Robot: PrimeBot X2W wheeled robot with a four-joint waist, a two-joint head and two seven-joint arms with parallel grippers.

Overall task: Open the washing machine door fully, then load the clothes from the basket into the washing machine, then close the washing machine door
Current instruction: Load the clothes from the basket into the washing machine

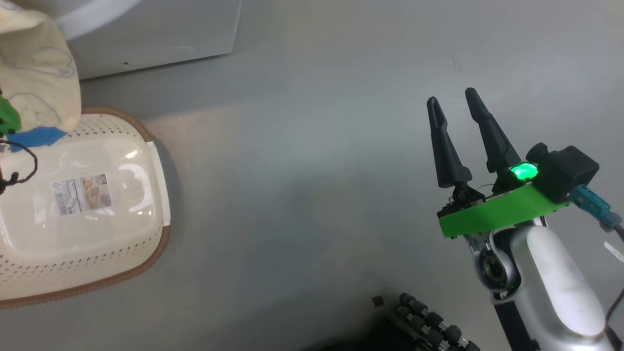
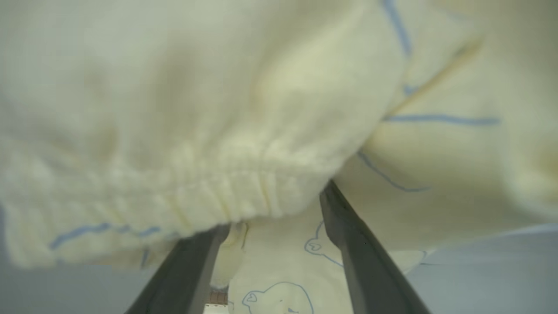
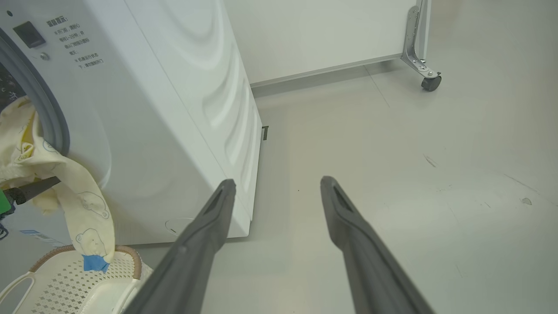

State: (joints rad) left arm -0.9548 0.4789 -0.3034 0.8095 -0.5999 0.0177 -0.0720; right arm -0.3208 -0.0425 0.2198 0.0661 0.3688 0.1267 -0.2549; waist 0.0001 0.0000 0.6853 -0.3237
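Left gripper (image 2: 275, 207) spread wide, clothes (image 2: 218, 109) draped over its tips by washing machine (image 3: 152, 109); soft, light, floppy; best pinched at gathered elastic hem. Right gripper (image 1: 452, 97) spread, empty.

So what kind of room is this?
Probably a laundry test room or lab: there's a white washing machine, a basket on a grey floor, and a wheeled white panel.

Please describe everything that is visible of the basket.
The basket is cream plastic with small holes in its walls, a brown rim and a white side handle. It stands upright on the grey floor. A paper label sticks on its bottom. A pale garment hangs over one corner; contact is unclear.
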